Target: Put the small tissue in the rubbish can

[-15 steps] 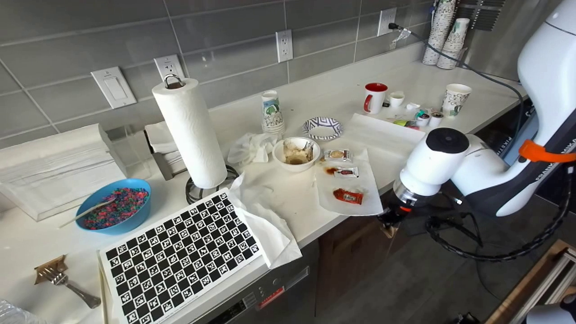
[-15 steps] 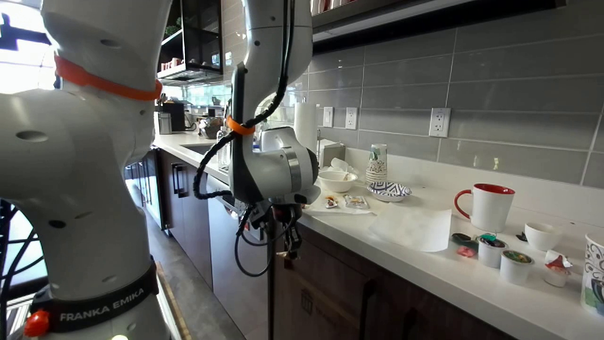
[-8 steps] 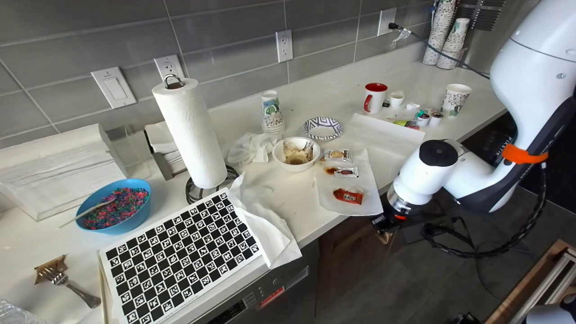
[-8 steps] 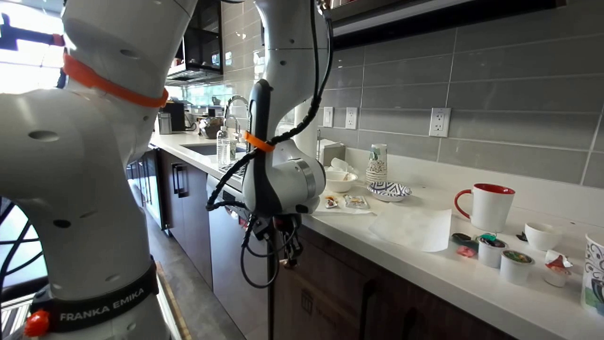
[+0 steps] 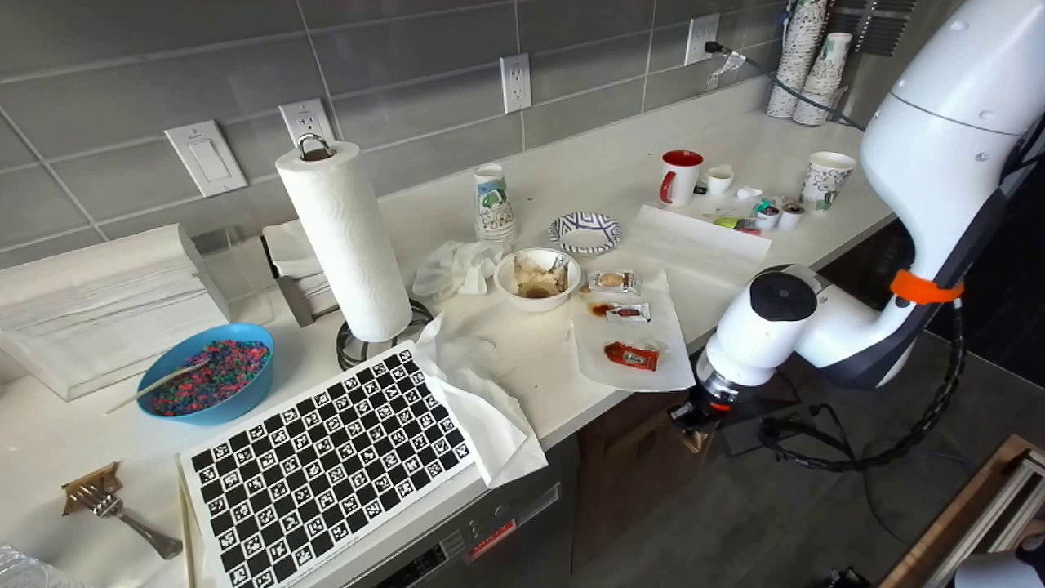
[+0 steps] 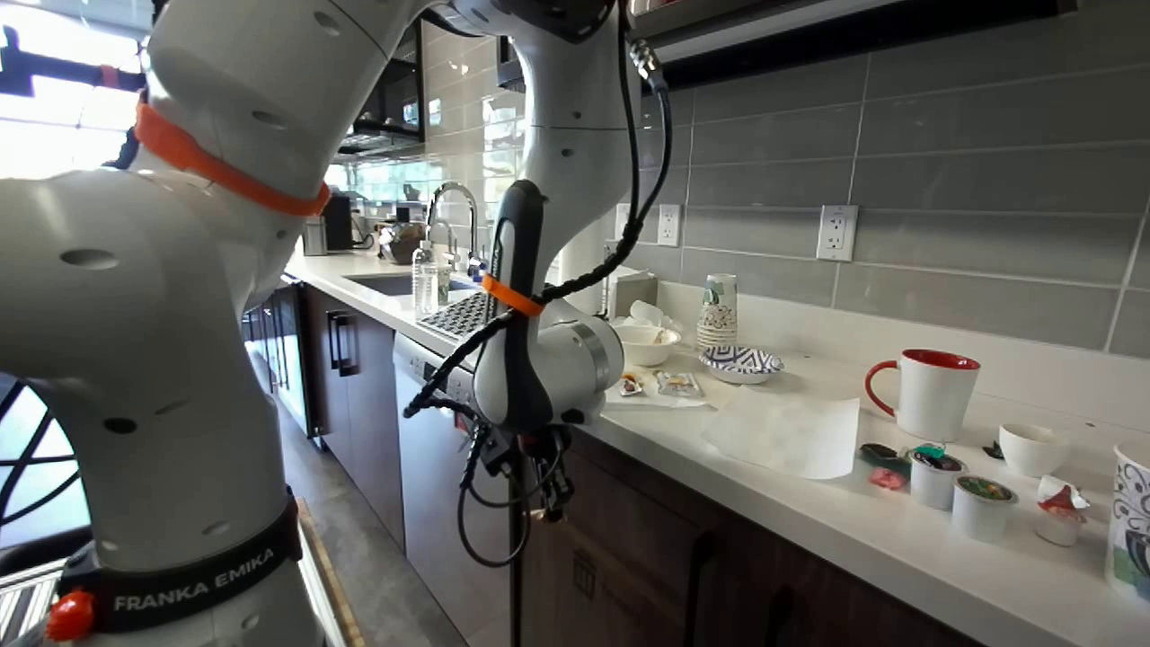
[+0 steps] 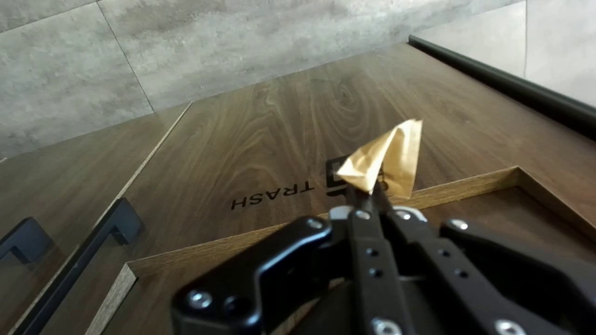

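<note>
Squarely at the tips of the black jointed gripper (image 7: 371, 199), a creased, folded tan paper tissue (image 7: 401, 158) is clamped; beyond the gripper, a wood-grained brown panel (image 7: 279, 139) reads TRASH.

small tissue (image 7: 402, 159): tan, creased, bent to points, pinched at one end, in front of trash cabinet (image 7: 260, 153), overlapping its printed mark in wrist view. trash cabinet: dark wood-grain front, "trash" lettering, rectangular cut-out.

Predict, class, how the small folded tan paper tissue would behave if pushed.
The thin tissue is probably light. Its open folds suggest some stiffness, though it would likely crumple. Pinched at one end by the black two-fingered tool, it might pivot.
</note>
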You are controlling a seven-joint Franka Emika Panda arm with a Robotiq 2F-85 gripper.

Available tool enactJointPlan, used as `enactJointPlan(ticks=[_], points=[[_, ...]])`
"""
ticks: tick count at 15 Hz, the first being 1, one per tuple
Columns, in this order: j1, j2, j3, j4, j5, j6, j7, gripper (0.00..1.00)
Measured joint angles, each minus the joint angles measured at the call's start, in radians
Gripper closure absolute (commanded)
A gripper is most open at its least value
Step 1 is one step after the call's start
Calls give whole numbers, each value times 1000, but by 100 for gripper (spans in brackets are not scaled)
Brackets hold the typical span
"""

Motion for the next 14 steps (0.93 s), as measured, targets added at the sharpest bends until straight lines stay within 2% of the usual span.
enactJointPlan(ticks=[4,6,9,14], points=[[0,-2,0,1,-1,0,0,100],[0,-1,0,11,-36,-7,14,100],[0,2,6,33,-143,-57,84,100],[-2,27,38,59,-358,-143,273,100]])
